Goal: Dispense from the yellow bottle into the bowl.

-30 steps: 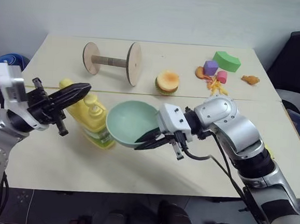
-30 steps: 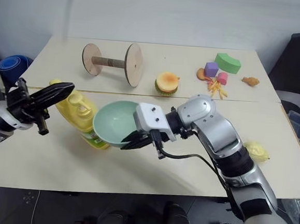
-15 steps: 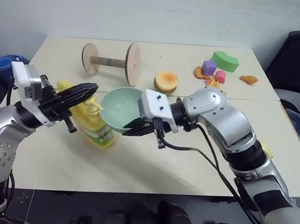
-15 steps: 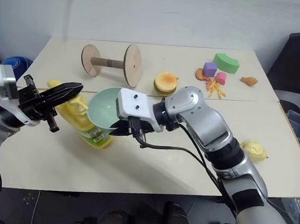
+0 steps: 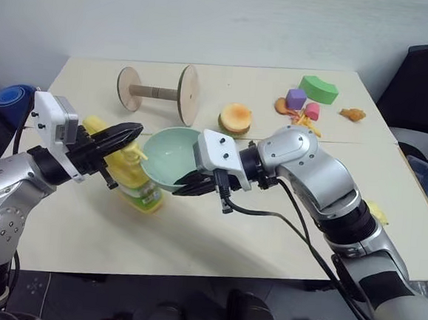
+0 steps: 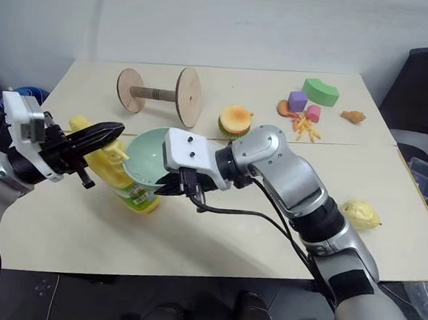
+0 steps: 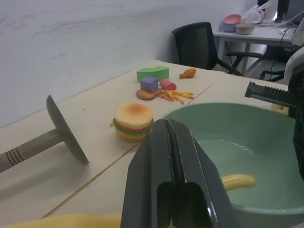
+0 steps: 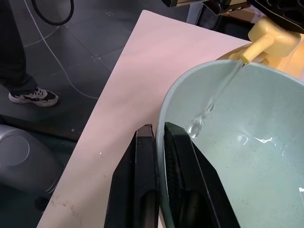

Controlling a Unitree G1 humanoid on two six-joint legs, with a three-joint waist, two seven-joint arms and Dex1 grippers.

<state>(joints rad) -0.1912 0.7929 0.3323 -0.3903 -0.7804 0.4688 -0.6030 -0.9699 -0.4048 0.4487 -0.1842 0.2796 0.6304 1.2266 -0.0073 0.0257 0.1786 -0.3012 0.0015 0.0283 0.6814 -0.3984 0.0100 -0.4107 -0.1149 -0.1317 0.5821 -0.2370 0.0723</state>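
The yellow bottle [image 5: 139, 184] stands upright near the table's left front. My left gripper [image 5: 132, 131] is shut, and its fingertips lie on top of the yellow pump head. My right gripper [image 5: 187, 188] is shut on the rim of the pale green bowl [image 5: 171, 155], one finger inside and one outside. It holds the bowl tilted, above the table, right next to the bottle. The pump spout [image 8: 264, 40] reaches over the bowl's rim [image 8: 199, 76]. A thin clear stream [image 8: 214, 100] runs from it into the bowl, and liquid pools inside.
A wooden spool [image 5: 157, 92] lies at the back left and a toy burger [image 5: 236, 118] sits mid-table. Small toy blocks and foods [image 5: 308, 101] are at the back right, and a yellow lemon-like toy [image 6: 361, 213] lies by the right edge. A black chair [image 5: 426, 82] stands to the right.
My right arm has carried the bowl leftward until its rim sits under the pump spout. My left gripper has come down and forward onto the pump top.
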